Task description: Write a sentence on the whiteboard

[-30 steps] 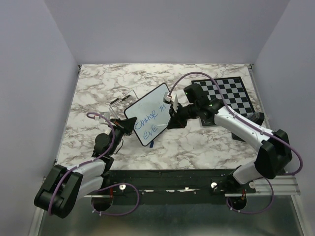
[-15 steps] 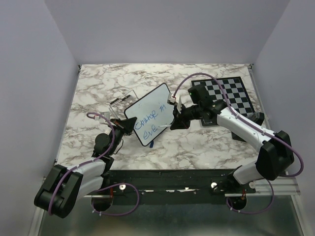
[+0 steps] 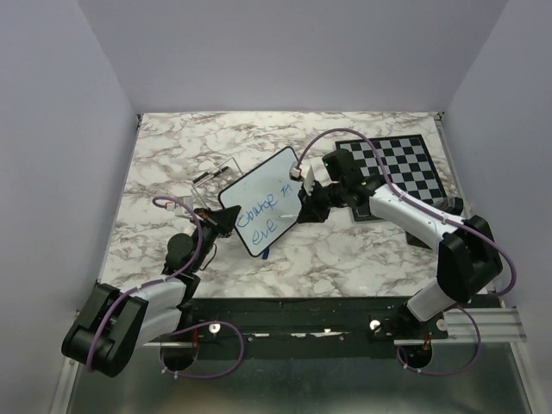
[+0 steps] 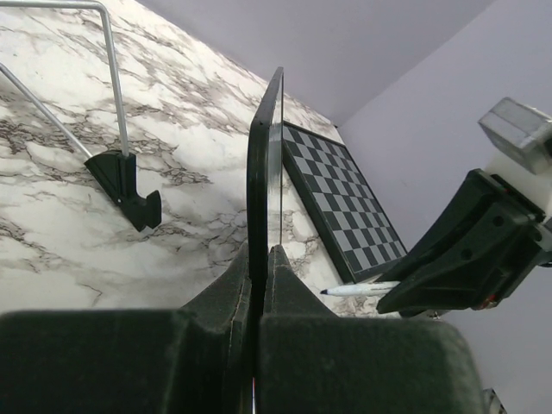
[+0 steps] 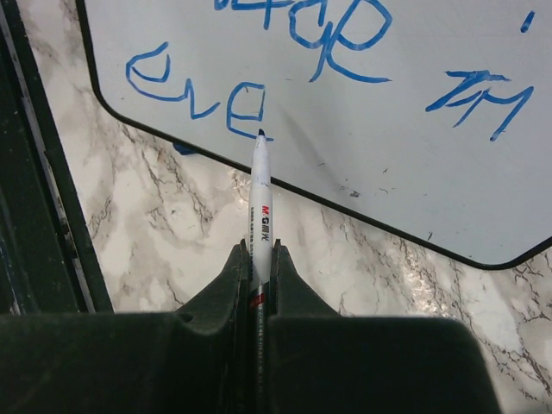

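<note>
The whiteboard (image 3: 263, 200) is held tilted over the marble table, and my left gripper (image 3: 219, 222) is shut on its lower left edge. The left wrist view shows the whiteboard (image 4: 264, 164) edge-on, clamped in the left gripper (image 4: 259, 255). The sentence (image 5: 332, 30) is blue lettering in two lines, the lower line (image 5: 198, 97) reading "eve". My right gripper (image 5: 259, 252) is shut on a white marker (image 5: 261, 194). The marker's tip sits just right of the lower line, near the board's bottom edge. Whether it touches the board I cannot tell. From above, the right gripper (image 3: 304, 210) is at the board's right side.
A black-and-white chessboard (image 3: 398, 168) lies at the back right, behind the right arm. A wire stand (image 3: 210, 177) with black feet (image 4: 127, 185) stands left of the board. A small blue object (image 3: 266, 253) lies under the board's near corner. A dark rail (image 3: 302, 310) runs along the table's front.
The right gripper with the marker drew back to the right half a second ago and has come back left to the board. The left gripper and the board have not moved.
</note>
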You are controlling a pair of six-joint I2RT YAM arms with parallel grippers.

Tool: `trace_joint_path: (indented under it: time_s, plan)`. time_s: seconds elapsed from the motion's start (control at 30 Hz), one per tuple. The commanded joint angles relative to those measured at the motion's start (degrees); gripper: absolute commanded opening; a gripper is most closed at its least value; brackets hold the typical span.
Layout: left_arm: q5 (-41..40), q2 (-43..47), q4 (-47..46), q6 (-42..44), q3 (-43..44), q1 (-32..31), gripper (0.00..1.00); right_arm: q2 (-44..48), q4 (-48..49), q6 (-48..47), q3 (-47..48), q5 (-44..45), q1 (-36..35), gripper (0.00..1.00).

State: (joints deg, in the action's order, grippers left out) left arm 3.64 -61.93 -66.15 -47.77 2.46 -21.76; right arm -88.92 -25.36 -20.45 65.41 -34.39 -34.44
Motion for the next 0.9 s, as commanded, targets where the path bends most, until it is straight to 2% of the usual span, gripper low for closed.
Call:
trace_joint_path:
  time_s: [0.0, 0.53, 0.87]
  plan:
    - [2.6, -1.6, -3.8, -0.7, -2.2, -0.3, 0.0, -2.7, 2.1, 1.3, 2.3, 2.8, -0.8, 0.0]
    - [2.1, -1.7, -3.2, -1.1, -2.2, -0.3, 0.0, -8.0, 2.2, 2.7, 5.5, 6.3, -2.6, 0.0]
    - [1.5, -0.3, -0.9, -0.4, -2.0, -0.3, 0.0, -8.8, 0.0, 1.1, 4.3, 5.8, -2.6, 0.01]
